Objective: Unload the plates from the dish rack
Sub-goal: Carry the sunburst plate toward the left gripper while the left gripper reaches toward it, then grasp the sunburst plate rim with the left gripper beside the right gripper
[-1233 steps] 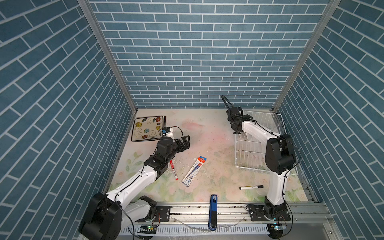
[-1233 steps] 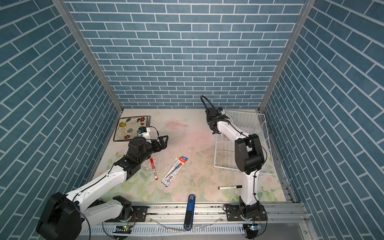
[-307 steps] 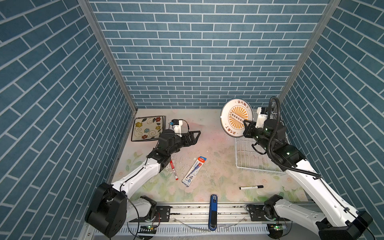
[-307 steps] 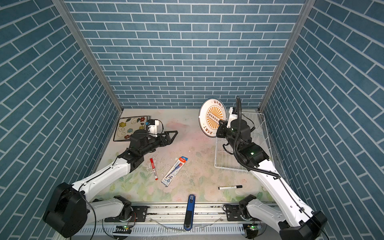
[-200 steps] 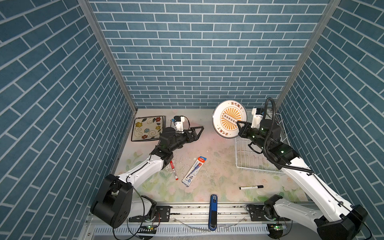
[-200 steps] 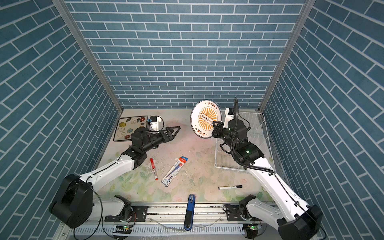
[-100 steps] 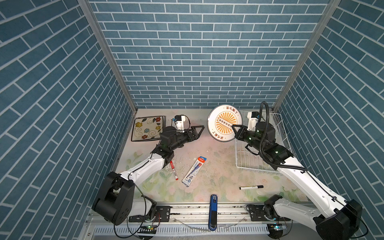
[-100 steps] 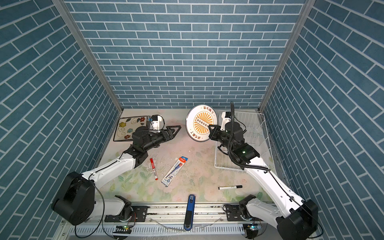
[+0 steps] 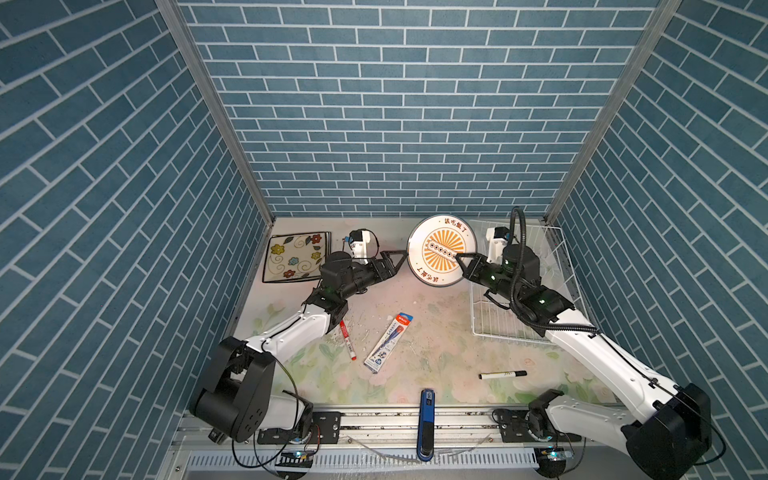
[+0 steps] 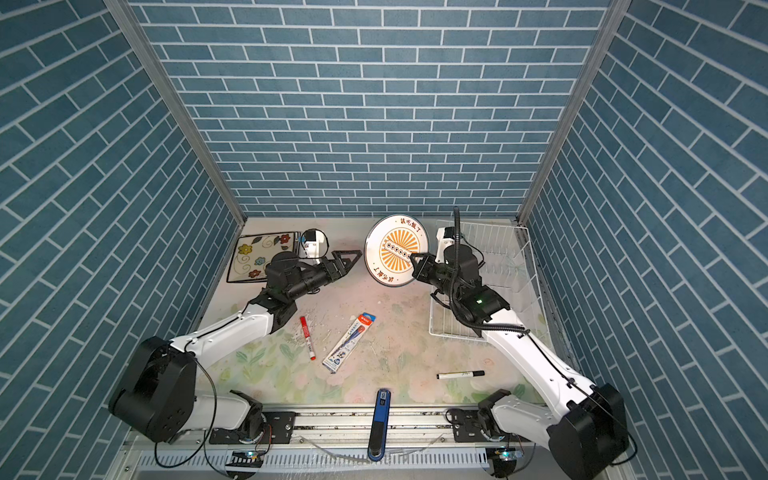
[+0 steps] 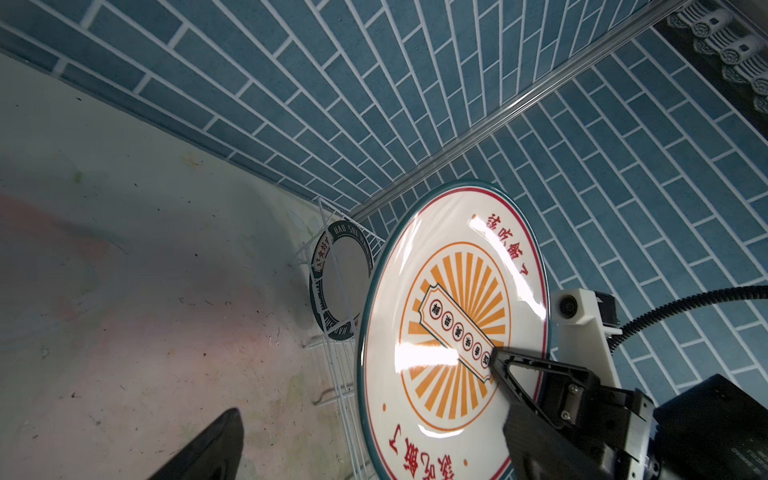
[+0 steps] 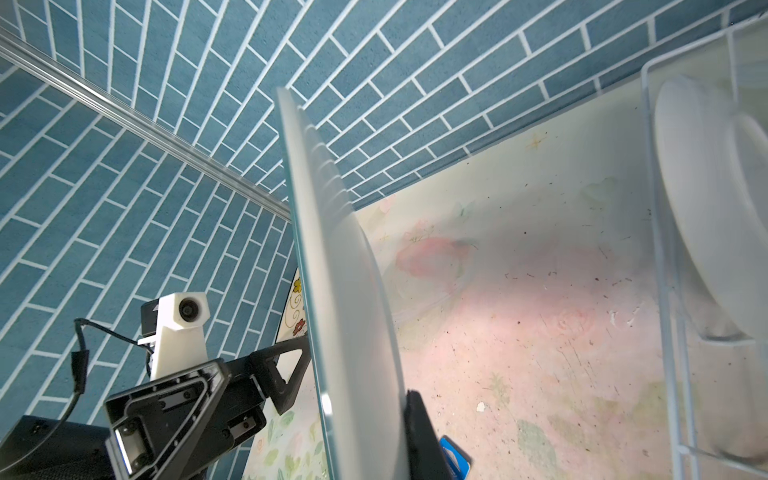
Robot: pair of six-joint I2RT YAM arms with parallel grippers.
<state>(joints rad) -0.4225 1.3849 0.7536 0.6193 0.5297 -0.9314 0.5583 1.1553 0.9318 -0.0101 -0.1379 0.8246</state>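
My floral table (image 9: 436, 291): square plate (image 9: 296, 257) flat, far left corner; dish rack (image 9: 490, 320), far right corner; red marker (image 9: 347, 340), pen pack (image 9: 389, 343) centre; black marker (image 9: 503, 374) near front edge.

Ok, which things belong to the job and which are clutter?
Job: round white sunburst plate; round white dark-banded plate; square cream flowered plate; white wire dish rack.
Clutter: red marker; packaged blue pen; black marker; blue handheld device.

**Changes noted since earlier frames**

The right gripper (image 9: 459, 258) lifted the round white plate with orange sunburst (image 9: 441, 250) off the white wire dish rack (image 9: 494, 316) and carried it leftward. The left gripper (image 9: 398, 262) advanced to just beside its rim.
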